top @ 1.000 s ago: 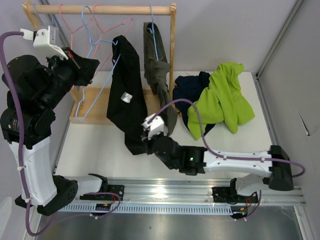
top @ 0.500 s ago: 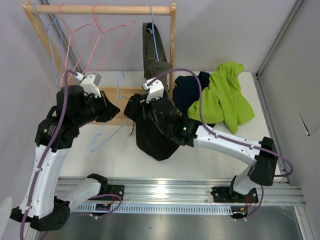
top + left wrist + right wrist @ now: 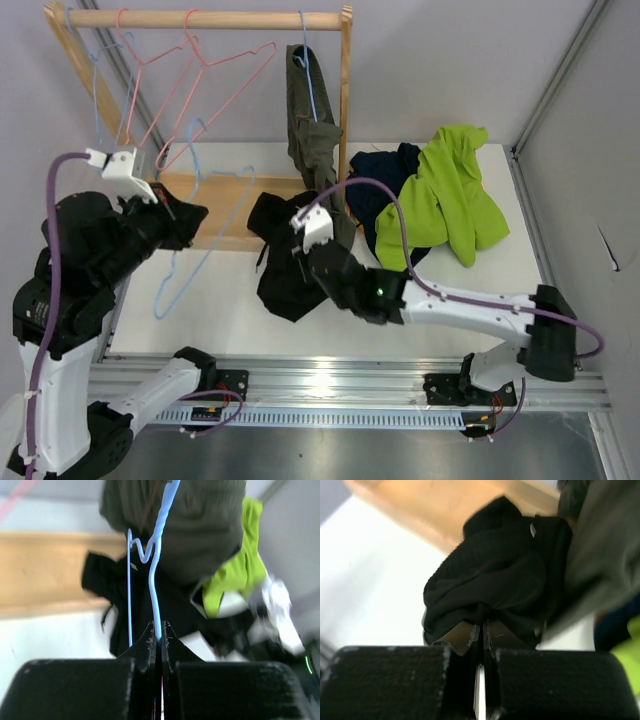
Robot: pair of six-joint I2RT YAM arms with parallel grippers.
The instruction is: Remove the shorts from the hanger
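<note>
Your right tool (image 3: 481,630) is clenched on the black shorts (image 3: 495,580), bunched mid-frame above the surface (image 3: 225,315); your left tool (image 3: 159,635) pinches the blue hanger (image 3: 153,600). Soft, light, floppy: hold a thick fold.

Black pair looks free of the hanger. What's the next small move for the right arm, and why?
Probably open the right gripper and drop the black shorts on the table. It is shut on them, bunched low, while the blue hanger in the left gripper looks bare and apart from them. The olive-grey shorts are next.
</note>
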